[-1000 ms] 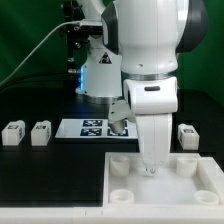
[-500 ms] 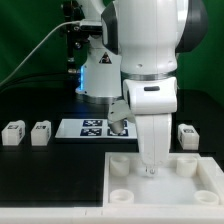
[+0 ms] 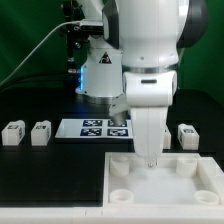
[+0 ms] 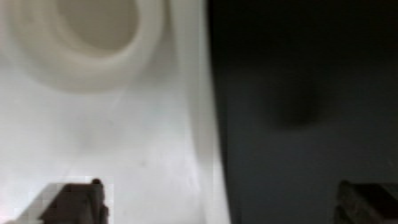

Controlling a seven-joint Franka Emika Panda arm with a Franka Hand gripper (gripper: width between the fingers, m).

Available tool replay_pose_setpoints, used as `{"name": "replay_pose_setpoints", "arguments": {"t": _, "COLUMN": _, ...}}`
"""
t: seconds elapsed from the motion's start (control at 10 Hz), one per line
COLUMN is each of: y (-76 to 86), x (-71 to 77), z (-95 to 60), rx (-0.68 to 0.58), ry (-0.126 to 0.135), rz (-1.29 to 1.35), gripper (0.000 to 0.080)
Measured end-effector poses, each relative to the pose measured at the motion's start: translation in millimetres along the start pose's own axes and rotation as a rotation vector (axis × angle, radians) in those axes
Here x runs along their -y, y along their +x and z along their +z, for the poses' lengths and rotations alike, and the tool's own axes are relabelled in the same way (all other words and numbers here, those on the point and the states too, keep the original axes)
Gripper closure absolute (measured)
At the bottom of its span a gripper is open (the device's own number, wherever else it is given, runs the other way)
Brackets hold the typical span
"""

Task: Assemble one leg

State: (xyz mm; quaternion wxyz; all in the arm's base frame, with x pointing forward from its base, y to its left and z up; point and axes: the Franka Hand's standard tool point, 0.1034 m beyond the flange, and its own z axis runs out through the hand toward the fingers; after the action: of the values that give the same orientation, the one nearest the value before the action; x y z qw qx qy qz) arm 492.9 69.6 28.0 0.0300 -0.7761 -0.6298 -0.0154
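Note:
Four legs, small white blocks with tags, stand on the black table: two at the exterior view's left (image 3: pixel 14 133) (image 3: pixel 41 132) and two at its right (image 3: pixel 187 134). My gripper (image 3: pixel 150 160) hangs over the far edge of the large white recessed square piece (image 3: pixel 165 185), close to the leg just behind it. In the wrist view the gripper (image 4: pixel 222 205) is open and empty, its dark fingertips (image 4: pixel 75 203) wide apart. Below them lie the white piece's edge (image 4: pixel 125 130) with one round socket (image 4: pixel 98 30), and the dark table.
The marker board (image 3: pixel 92 128) lies on the table behind the square piece. The robot's base and cables stand at the back. The square piece has round sockets in its corners (image 3: pixel 119 169).
The gripper has opened slightly wider over the square piece's far edge. The legs have not moved.

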Motion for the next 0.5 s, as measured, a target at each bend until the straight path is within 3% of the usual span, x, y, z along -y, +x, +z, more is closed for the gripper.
{"name": "replay_pose_setpoints", "arguments": {"t": 0.3, "y": 32.4, "x": 11.8, "z": -26.4, "rx": -0.015, "ry": -0.026, "rz": 0.317, "gripper": 0.0151}}
{"name": "replay_pose_setpoints", "arguments": {"t": 0.5, "y": 51.2, "x": 17.3, "z": -32.6, "rx": -0.026, "ry": -0.032, "rz": 0.511, "gripper": 0.0151}}
